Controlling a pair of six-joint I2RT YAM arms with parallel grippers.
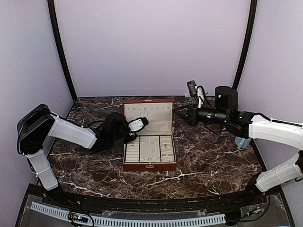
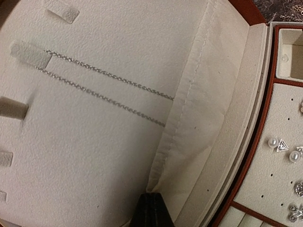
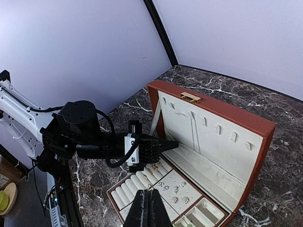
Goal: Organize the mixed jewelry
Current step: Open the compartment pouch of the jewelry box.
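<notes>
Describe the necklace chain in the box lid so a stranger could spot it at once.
Find the reddish-brown box standing open in the middle of the dark marble table, and look at the cream lining of its raised lid. From one small tab there, a thin silver chain runs in two strands into the fabric pocket. The neighbouring tabs carry nothing.

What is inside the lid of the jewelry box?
A thin silver chain hangs from a little tab on the cream lid. Its two strands run into a cloth pocket. The chain's end is hidden inside that pocket, so any pendant cannot be seen.
</notes>
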